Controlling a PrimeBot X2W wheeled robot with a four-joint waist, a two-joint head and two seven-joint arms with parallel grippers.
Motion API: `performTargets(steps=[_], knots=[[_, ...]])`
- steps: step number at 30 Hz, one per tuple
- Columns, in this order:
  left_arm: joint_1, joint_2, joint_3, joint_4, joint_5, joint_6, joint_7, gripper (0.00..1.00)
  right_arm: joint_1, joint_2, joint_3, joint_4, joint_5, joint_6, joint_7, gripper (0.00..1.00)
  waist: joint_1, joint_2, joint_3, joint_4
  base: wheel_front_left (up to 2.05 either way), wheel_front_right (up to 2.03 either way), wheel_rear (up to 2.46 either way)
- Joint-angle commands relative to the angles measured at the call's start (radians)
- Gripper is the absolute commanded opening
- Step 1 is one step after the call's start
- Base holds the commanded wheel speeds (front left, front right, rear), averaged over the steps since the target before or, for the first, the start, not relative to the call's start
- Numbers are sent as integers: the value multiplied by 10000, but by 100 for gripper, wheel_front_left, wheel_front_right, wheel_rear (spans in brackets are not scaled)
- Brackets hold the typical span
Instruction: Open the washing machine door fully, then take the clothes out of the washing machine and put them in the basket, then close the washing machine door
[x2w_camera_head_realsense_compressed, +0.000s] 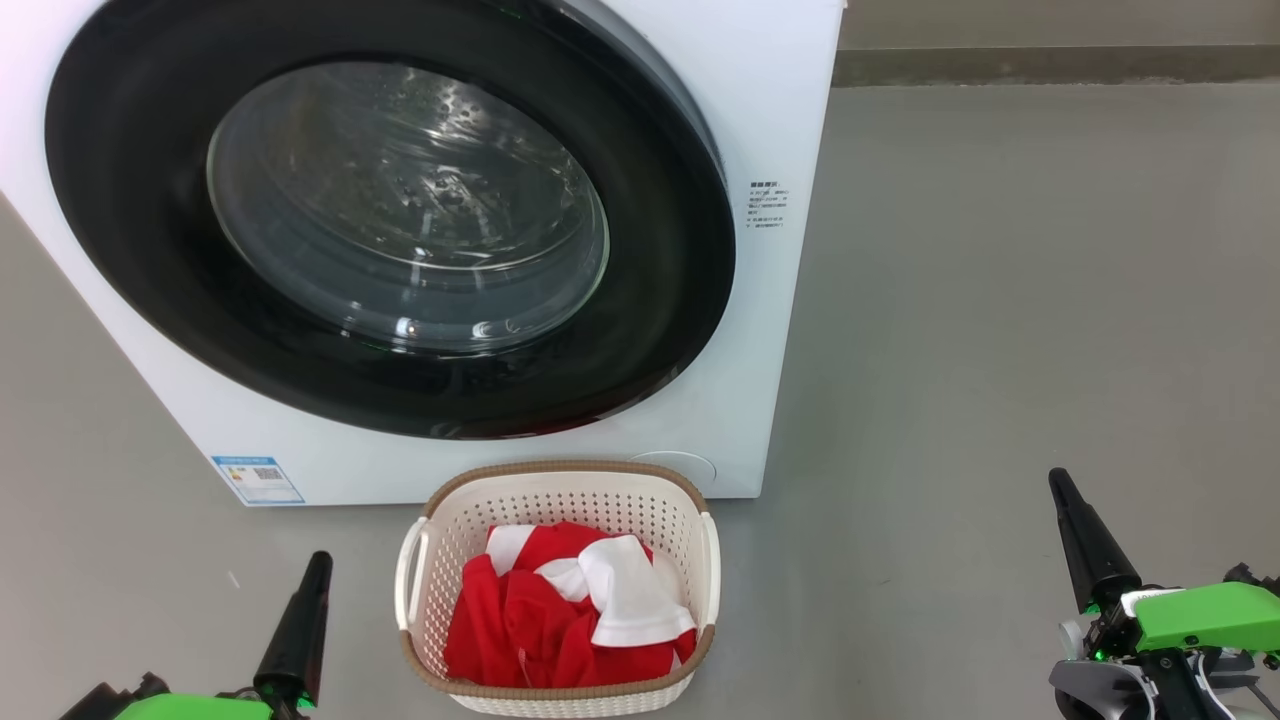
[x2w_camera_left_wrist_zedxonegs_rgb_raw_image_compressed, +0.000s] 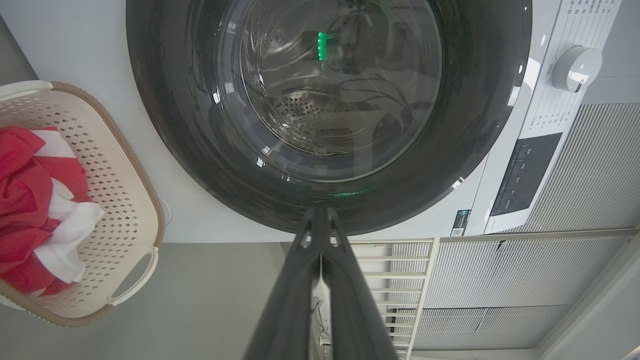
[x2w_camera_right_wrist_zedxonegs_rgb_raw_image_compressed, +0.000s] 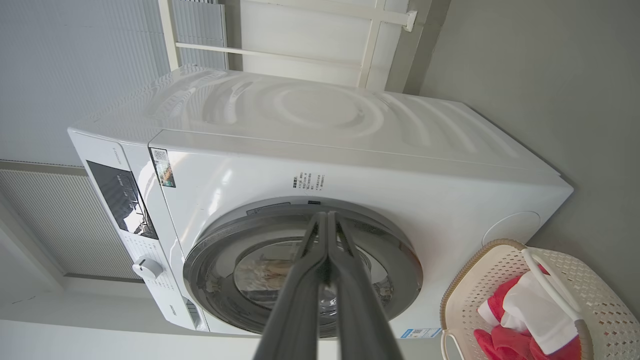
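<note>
Down at my sides, my left claw (x2w_camera_head_realsense_compressed: 318, 566) and right claw (x2w_camera_head_realsense_compressed: 1060, 488) hang low, fingers pressed together, holding nothing. Between them on the floor stands the basket (x2w_camera_head_realsense_compressed: 560, 470), with the clothes (x2w_camera_head_realsense_compressed: 560, 620), red with white trim, heaped inside. Beyond it the washing machine door (x2w_camera_head_realsense_compressed: 400, 230) looks flush against the washing machine (x2w_camera_head_realsense_compressed: 785, 120), with no clothes behind the glass. I judge all 3 steps done.

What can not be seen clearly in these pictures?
Head view: the small print on the washing machine is too small to read.
Head view: the clothes hide the basket bottom.
Left wrist view: reflections on the washing machine door obscure the drum.
</note>
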Motion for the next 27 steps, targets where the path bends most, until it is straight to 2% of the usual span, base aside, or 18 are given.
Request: performTargets(steps=[1,27], knots=[[-394,107,362,-275,-101,-69,39,0,-450,-160,170,-293,55,6,53,0,0,0,0,0,0,0,0],[-394,106,359,-275,-104,-69,37,0,-454,-130,128,-290,20,6,86,0,0,0,0,0,0,0,0]])
